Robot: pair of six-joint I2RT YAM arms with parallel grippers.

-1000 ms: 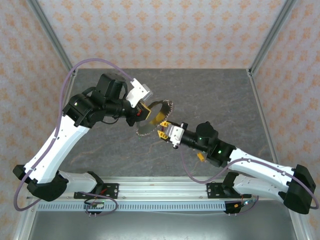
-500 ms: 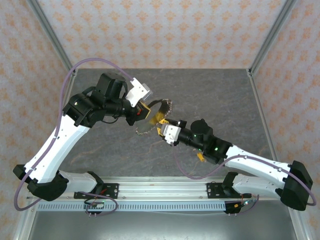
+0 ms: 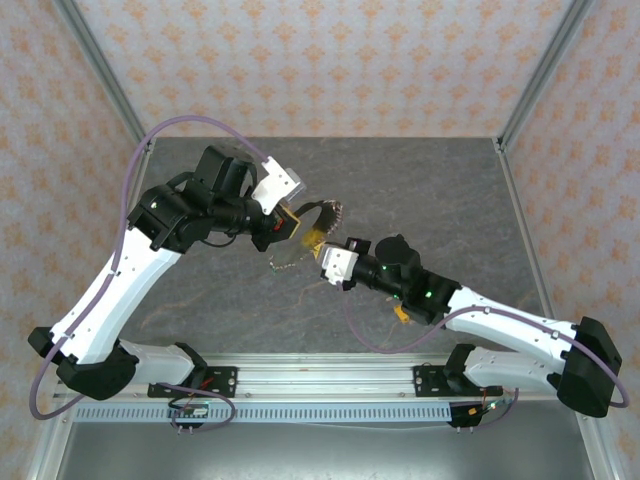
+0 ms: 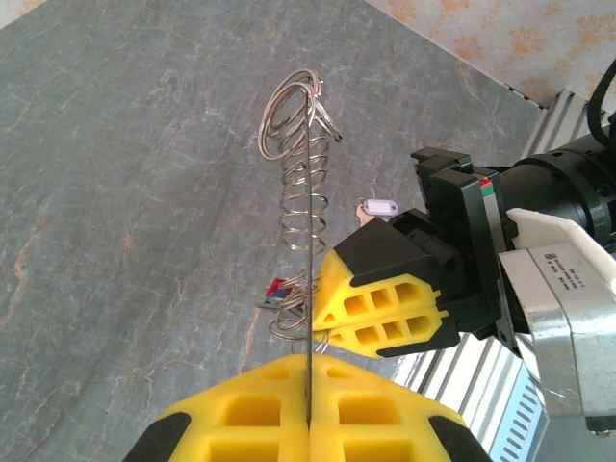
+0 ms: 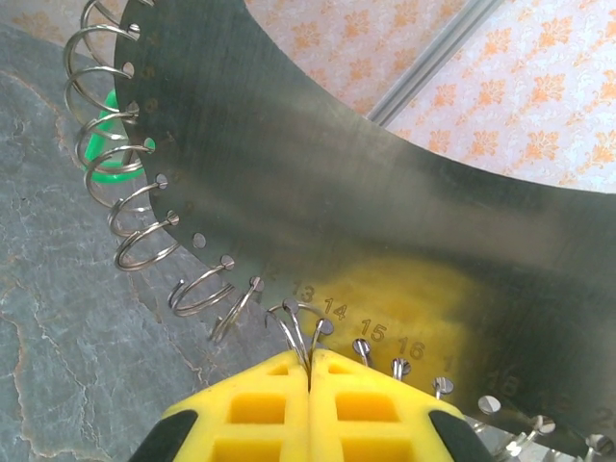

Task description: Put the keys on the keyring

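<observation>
The keyring (image 5: 318, 192) is a curved flat metal plate with numbered holes along its edge, a small wire ring in most. My left gripper (image 4: 309, 371) is shut on its edge, holding it above the table, edge-on in the left wrist view (image 4: 308, 192). My right gripper (image 5: 309, 364) is shut on the wire rings (image 5: 300, 322) at holes 13 and 14. Keys hang from some rings: a white head (image 4: 377, 207), a red and blue one (image 4: 279, 286), a green one (image 5: 115, 159). From above, both grippers (image 3: 296, 224) (image 3: 318, 258) meet at the plate (image 3: 328, 209).
The grey stone-patterned table (image 3: 420, 190) lies below, bounded by metal frame posts (image 3: 100, 75) and patterned walls. The aluminium rail (image 3: 320, 375) with the arm bases runs along the near edge. A purple cable (image 3: 190, 125) loops over the left arm.
My right gripper barely moved and shut on the wire rings. The plate has barely turned in the top view.
</observation>
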